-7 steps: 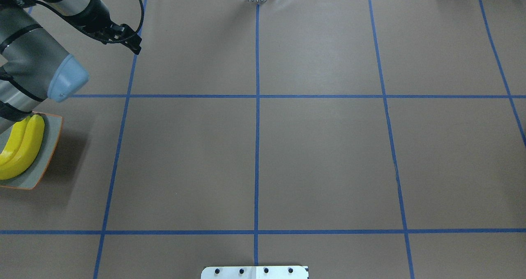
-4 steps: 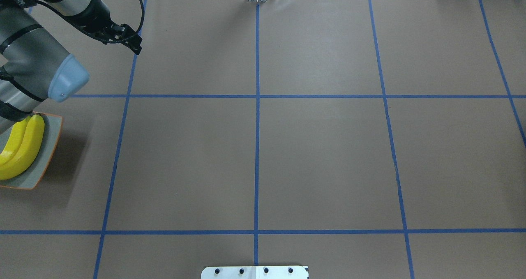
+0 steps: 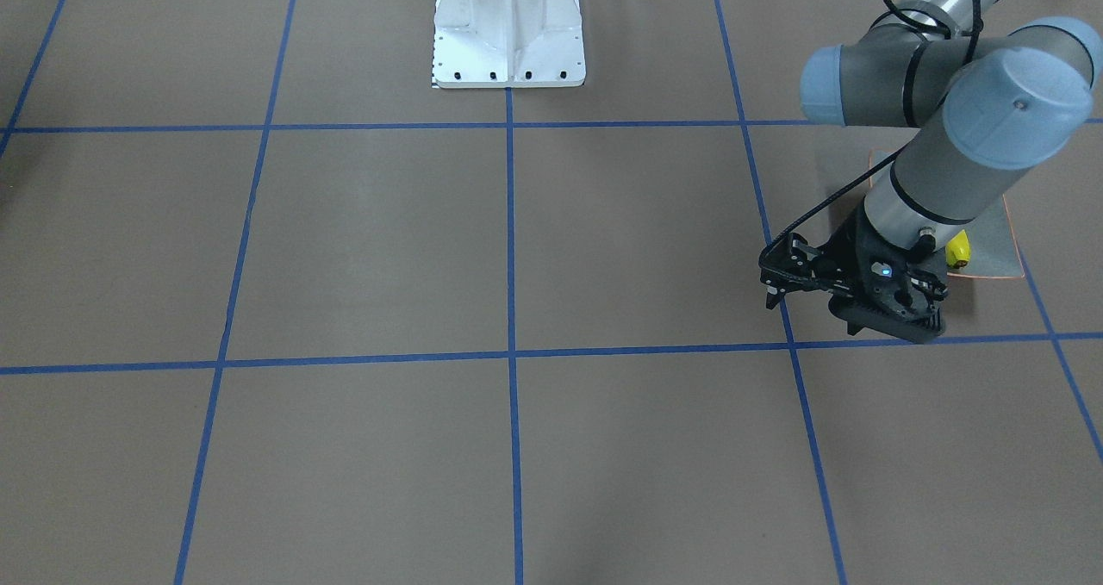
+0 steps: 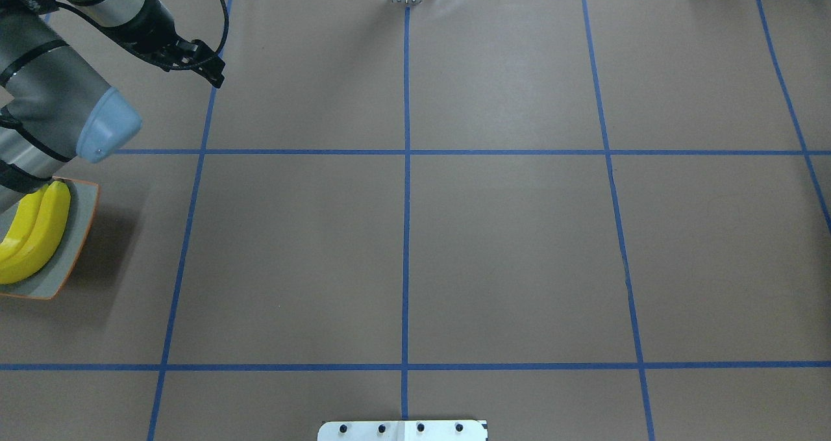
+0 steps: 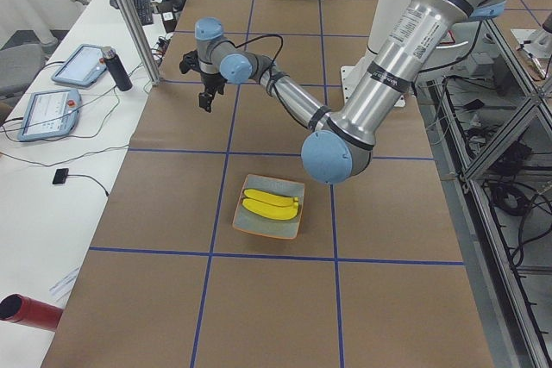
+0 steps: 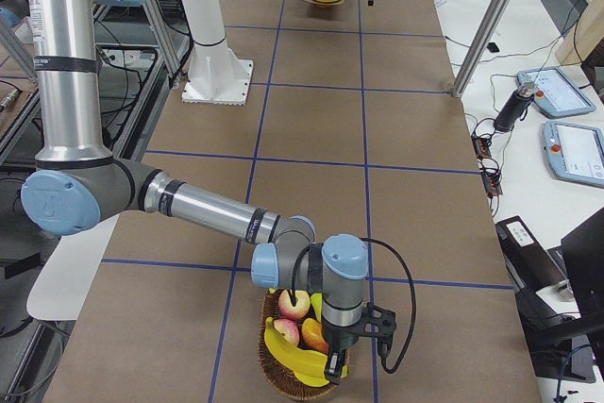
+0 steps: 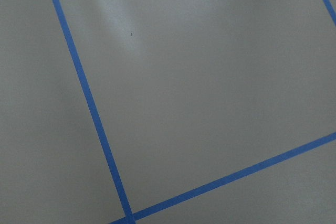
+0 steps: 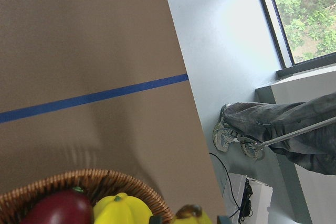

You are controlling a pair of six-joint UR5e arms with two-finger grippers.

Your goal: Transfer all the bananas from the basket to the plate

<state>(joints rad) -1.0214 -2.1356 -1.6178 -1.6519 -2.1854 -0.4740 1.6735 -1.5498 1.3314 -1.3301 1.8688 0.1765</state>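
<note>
Hovering left end effector (image 4: 216,77): carries nothing and hangs above bare table (image 4: 506,252), past the plate (image 5: 259,227) and well apart from it. Its fingers are spread wide.
Change since 1.0 s ago: in the overhead view this end effector has only drifted a touch. The plate and its load have not moved.
Right end effector (image 6: 336,365): low over the basket (image 6: 276,377) at the robot's right end of the table, with its tips at a banana (image 6: 297,361). It shows properly only from the side, so I cannot tell if it is clenched or released.
Meaning for the task: the left arm looks idle, so the next transfer probably starts with the right arm at the basket.
Bananas on the plate: 2 bananas (image 5: 270,205), flat, side by side and touching.
Bananas in the basket: at least 1 shows. The wrist and other fruit hide the rest, so the count is unsure.
Round fruit (image 6: 293,304) in the basket: 3 reddish pieces can be made out.
Plates: 1.
Baskets: 1.
Arms: 2.
Progress: judged partway, since fruit sits at both ends.
Risk: basket and plate are at opposite ends of the table, so each banana likely needs a long carry or a hand-over.
</note>
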